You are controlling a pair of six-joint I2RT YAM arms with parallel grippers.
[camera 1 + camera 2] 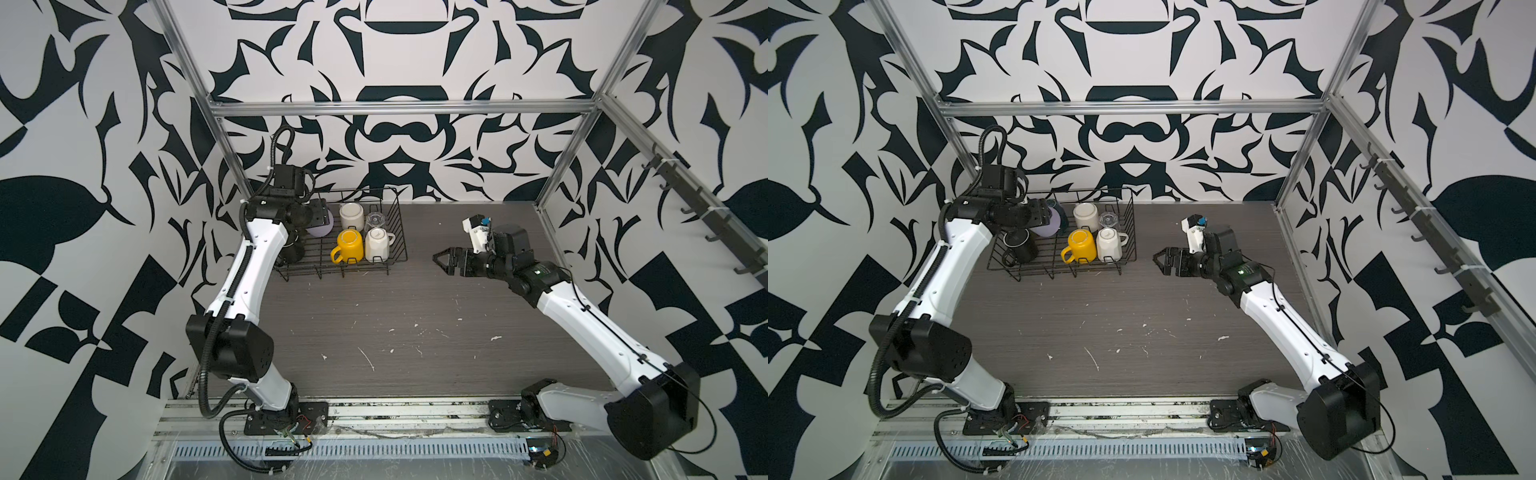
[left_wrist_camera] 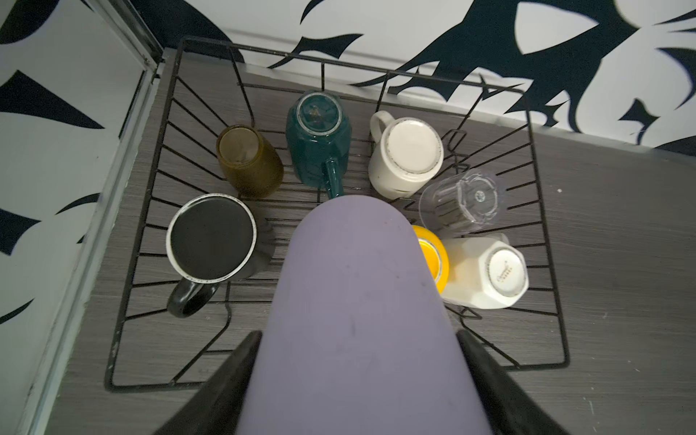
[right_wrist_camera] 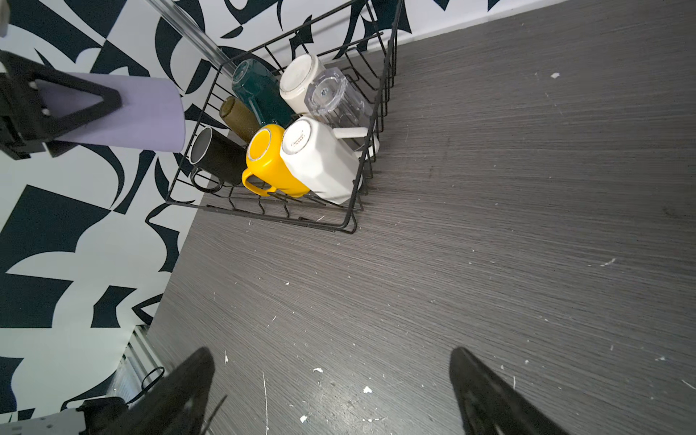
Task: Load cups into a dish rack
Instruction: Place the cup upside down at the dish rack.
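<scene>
The black wire dish rack (image 1: 400, 232) stands at the table's back left. In it, bottoms up, are a yellow mug (image 1: 350, 246), a cream faceted mug (image 1: 377, 244), a white mug (image 1: 351, 215) and a clear glass (image 1: 376, 219). The left wrist view adds a dark-green mug (image 2: 318, 147), an amber glass (image 2: 250, 162) and a black mug (image 2: 211, 237). My left gripper (image 2: 359, 335) is shut on the lilac tumbler (image 2: 354, 286), held in the air over the rack's left half. My right gripper (image 1: 442, 259) hangs open and empty over the table, right of the rack.
The grey wood-grain table (image 1: 395, 332) carries white flecks. Aluminium frame posts (image 1: 232, 153) rise close behind the rack's left corner. A rail of hooks (image 1: 706, 216) runs along the right wall. Patterned walls close in on three sides.
</scene>
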